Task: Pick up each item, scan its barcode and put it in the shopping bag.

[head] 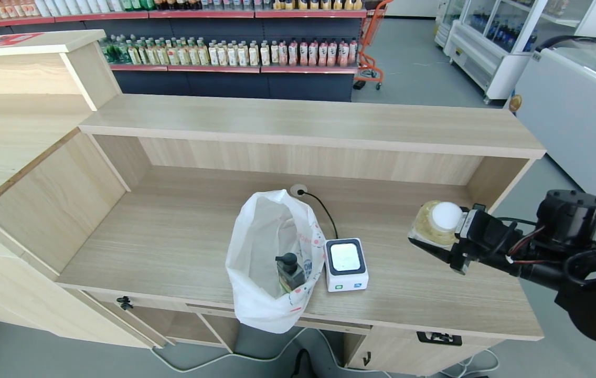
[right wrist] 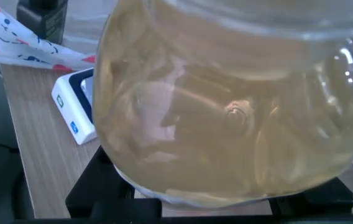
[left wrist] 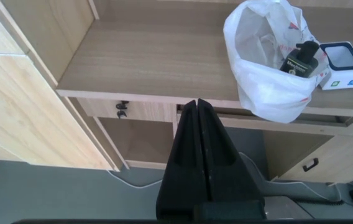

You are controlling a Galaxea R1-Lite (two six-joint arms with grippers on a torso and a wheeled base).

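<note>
Head view: I see the counter (head: 172,236) with the shopping bag (head: 266,252) standing near its front edge, mouth gaping upward.
Right gripper (head: 445,239): held above the counter's right part, fingers clamped around a jar (head: 437,220).
Jar: clear, white lid, pale yellow contents; raised off the wood, well to the right of the scanner (head: 346,264).
Scanner: white box, dark-framed window facing up, just beside the bag on its right; the bag's side touches it.
Bag contents: a dark pump bottle (head: 288,270), upright inside.
Cable (head: 324,207): black, running from behind the scanner to a hole at the counter's back.
Left gripper (left wrist: 197,106): in front of the counter, higher than its top; fingers pressed together, gripping nothing.
</note>
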